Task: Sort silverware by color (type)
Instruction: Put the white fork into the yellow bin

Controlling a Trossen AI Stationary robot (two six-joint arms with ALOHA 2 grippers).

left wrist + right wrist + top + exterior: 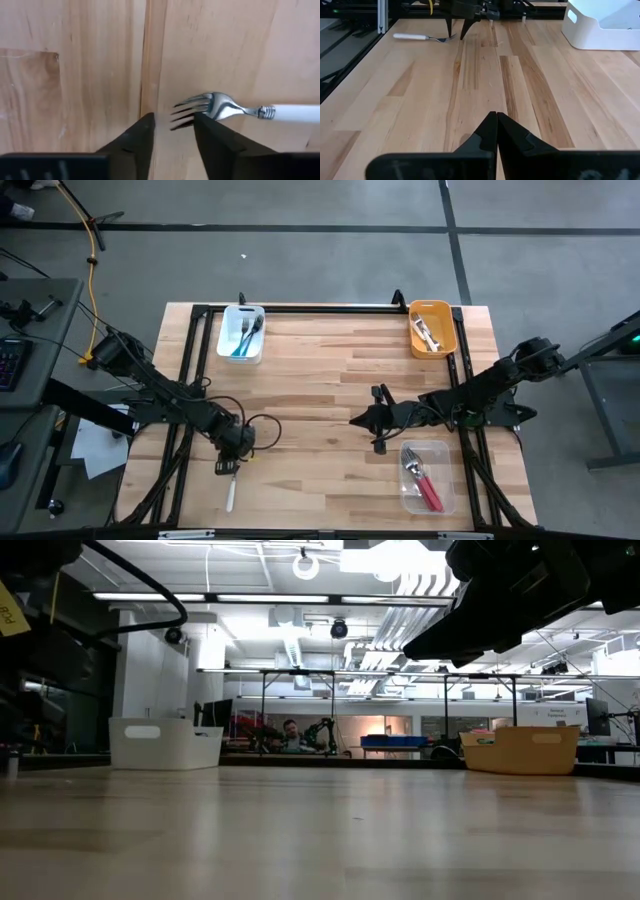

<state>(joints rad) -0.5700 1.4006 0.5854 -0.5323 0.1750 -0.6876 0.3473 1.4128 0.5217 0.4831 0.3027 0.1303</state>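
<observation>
The left gripper (232,464) is low over the table (330,380), near its front left part. Its two fingers (212,137) stand apart, with a small gap between them. A white fork (229,493) lies flat on the wood right there. In the left wrist view the fork's tines (192,107) sit at the tip of one finger, and the white handle (297,113) points away to the side. The fingers do not hold the fork.

The right gripper (356,419) waits near the middle of the table, closed tight with nothing in it. From its wrist view the white fork (420,37) lies far across the table, just beside the left gripper (457,32).

A white bin (241,333) at the back left holds teal forks (245,338). An orange bin (432,328) at the back right holds white forks (428,334). A clear bin (428,477) at the front right holds red forks (424,480).
</observation>
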